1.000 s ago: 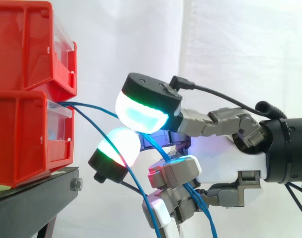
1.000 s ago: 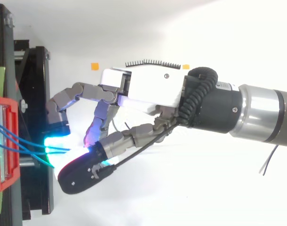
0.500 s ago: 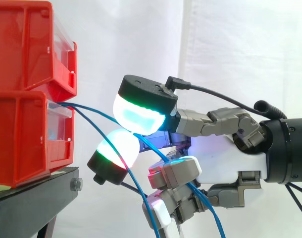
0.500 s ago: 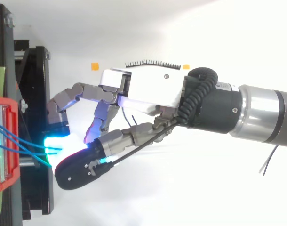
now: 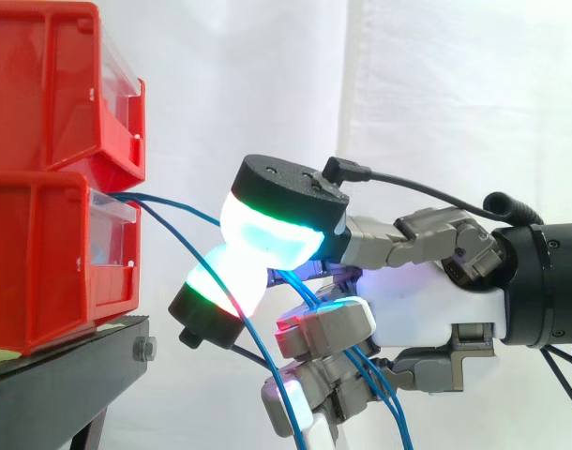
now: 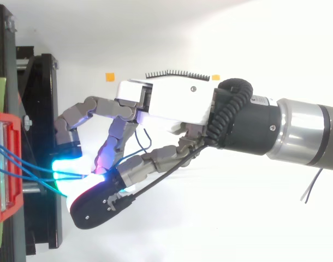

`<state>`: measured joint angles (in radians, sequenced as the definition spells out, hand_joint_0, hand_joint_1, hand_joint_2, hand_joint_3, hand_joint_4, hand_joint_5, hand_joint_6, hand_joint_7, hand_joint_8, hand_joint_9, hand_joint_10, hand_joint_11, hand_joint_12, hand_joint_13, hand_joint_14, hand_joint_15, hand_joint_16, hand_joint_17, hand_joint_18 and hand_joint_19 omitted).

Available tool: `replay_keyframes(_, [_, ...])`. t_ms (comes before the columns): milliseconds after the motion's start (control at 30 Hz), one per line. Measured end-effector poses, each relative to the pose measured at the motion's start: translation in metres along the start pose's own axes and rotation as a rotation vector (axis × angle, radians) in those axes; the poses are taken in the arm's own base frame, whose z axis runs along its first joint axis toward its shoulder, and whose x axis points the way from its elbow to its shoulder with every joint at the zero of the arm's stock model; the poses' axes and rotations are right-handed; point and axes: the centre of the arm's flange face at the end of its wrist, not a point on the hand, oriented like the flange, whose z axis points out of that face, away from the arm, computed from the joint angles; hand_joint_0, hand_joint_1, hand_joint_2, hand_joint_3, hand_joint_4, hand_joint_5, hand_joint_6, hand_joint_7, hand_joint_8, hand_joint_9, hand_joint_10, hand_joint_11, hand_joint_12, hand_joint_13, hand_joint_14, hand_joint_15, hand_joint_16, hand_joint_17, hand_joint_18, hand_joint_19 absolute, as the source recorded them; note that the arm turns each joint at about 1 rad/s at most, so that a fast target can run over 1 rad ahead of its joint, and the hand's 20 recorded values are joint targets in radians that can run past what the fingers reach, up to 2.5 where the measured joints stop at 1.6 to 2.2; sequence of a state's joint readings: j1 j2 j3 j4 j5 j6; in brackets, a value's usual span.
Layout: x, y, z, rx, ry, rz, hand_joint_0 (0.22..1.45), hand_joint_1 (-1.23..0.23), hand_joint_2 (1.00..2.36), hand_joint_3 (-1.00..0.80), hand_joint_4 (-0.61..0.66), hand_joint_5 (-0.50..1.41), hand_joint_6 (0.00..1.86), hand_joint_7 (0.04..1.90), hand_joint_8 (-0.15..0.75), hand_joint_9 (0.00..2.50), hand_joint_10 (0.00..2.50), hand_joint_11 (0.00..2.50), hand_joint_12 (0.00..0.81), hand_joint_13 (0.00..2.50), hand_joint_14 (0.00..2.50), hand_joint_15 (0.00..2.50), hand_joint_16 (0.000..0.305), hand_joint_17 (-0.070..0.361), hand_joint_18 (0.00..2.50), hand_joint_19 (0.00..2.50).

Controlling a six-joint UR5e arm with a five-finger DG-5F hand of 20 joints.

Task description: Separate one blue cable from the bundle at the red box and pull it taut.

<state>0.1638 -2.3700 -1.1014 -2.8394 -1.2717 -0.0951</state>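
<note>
Several blue cables come out of the front of the lower red bin and sag to the right. The upper blue cable runs into the spot where two glowing pads of my hand press together, and it comes out again behind them. My hand is curled and pinches this cable. A second blue cable drops lower and passes in front of the lower curled fingers. In the top view, my hand reaches left to the bin's edge, and the blue cables fan from the bin to the pads.
A second red bin sits on top of the lower one, both on a black stand. Behind hangs a white curtain. Two small orange marks lie on the white floor beyond my hand.
The upper black-backed pad has come down onto the lower pad, closing the gap around the upper blue cable. A loop of blue cable now shows beside the fingers from above.
</note>
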Motion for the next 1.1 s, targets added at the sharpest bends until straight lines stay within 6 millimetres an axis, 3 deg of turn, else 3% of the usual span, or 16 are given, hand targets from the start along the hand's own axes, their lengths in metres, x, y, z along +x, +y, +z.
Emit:
replay_keyframes(233, [0.0001,-0.0003,-0.0002,0.001,0.000,0.000,0.49,-0.45,1.00,-0.50,0.09,-0.15,0.85,1.19,0.348,1.42,0.03,1.43,0.415,1.16,0.02,0.66,0.051,0.114,1.05,0.68])
replay_keyframes(333, [-0.0001,-0.0003,-0.0001,0.001,0.000,0.002,0.56,-0.44,1.00,-0.50,0.08,-0.15,0.85,1.21,0.323,1.40,0.03,1.44,0.397,1.14,0.02,0.67,0.046,0.104,1.01,0.71])
replay_keyframes(433, [-0.0001,-0.0003,-0.0001,0.001,0.000,0.003,0.64,-0.50,1.00,-0.50,0.05,-0.15,0.85,1.24,0.315,1.41,0.03,1.45,0.395,1.14,0.02,0.67,0.045,0.101,0.99,0.72])
replay_keyframes(600, [0.0001,-0.0006,-0.0003,0.001,0.000,0.003,0.63,-0.63,1.02,-0.30,0.03,-0.14,0.85,1.25,0.327,1.41,0.03,1.46,0.394,1.14,0.02,0.68,0.045,0.102,1.00,0.72])
replay_keyframes(833, [-0.0001,-0.0007,-0.0003,0.001,0.000,0.003,0.65,-0.83,1.02,-0.17,0.01,-0.16,0.86,1.32,0.323,1.34,0.03,1.43,0.388,1.10,0.02,0.68,0.046,0.103,0.97,0.68])
replay_keyframes(900, [-0.0001,-0.0007,-0.0003,0.001,0.000,0.003,0.74,-0.91,1.02,-0.20,-0.07,-0.17,0.87,1.50,0.324,1.31,0.03,1.44,0.383,1.08,0.03,0.67,0.045,0.102,0.94,0.66])
replay_keyframes(1000, [-0.0001,-0.0009,-0.0005,0.004,0.001,0.002,0.80,-0.93,1.02,-0.26,-0.09,-0.17,0.87,1.58,0.315,1.30,0.03,1.45,0.378,1.06,0.03,0.67,0.045,0.101,0.89,0.67])
replay_keyframes(1100, [-0.0001,-0.0009,-0.0005,0.003,0.000,0.002,0.88,-0.92,1.00,-0.48,-0.15,-0.17,0.90,1.56,0.302,1.32,0.03,1.46,0.357,1.04,0.03,0.67,0.043,0.098,0.82,0.68])
